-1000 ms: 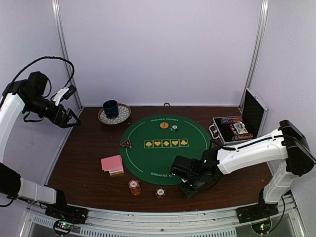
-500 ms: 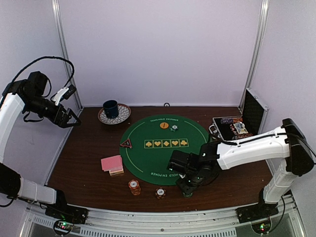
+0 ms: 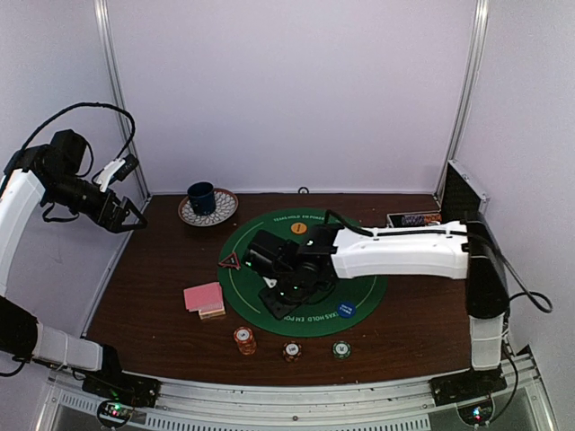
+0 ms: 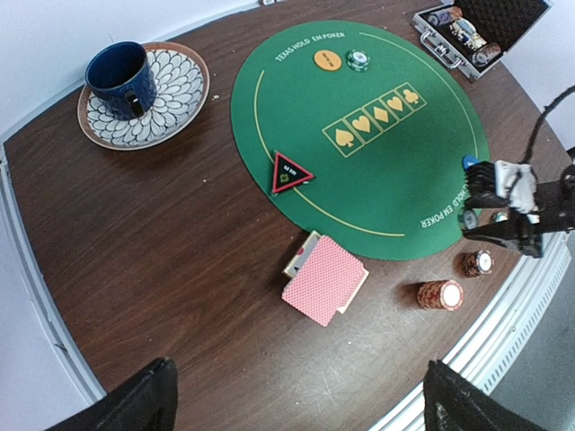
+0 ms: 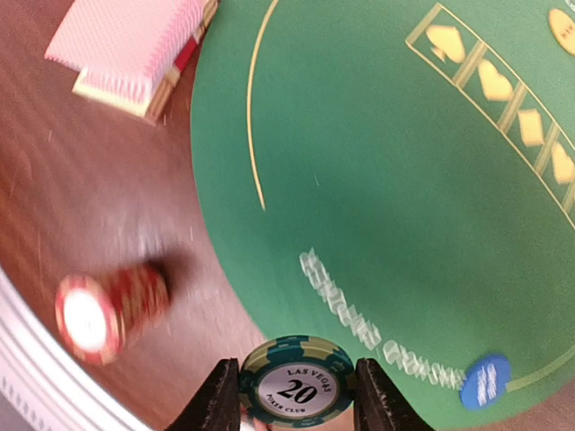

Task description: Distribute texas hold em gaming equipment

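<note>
A green striped poker chip (image 5: 295, 384) marked 20 sits between the fingers of my right gripper (image 5: 295, 400), which is shut on it. That gripper (image 3: 280, 289) hangs over the left front of the green mat (image 3: 359, 260). Pink-backed cards (image 3: 205, 298) (image 4: 323, 278) lie left of the mat. Orange (image 3: 243, 339), red (image 3: 291, 350) and green (image 3: 341, 349) chip stacks stand along the front. A blue button (image 3: 347, 310) and an orange button (image 3: 298, 228) rest on the mat, with the triangular marker (image 3: 231, 261) at its left edge. My left gripper (image 4: 296, 404) is open, raised at far left.
A dark blue cup (image 3: 201, 197) on a patterned saucer (image 3: 220, 213) stands at the back left. The open metal case (image 3: 458, 202) sits at the back right, partly hidden by my right arm, which stretches across the mat.
My right arm has swung left from the table's front right across the mat, uncovering the blue button and green chip stack. The left arm has not moved.
</note>
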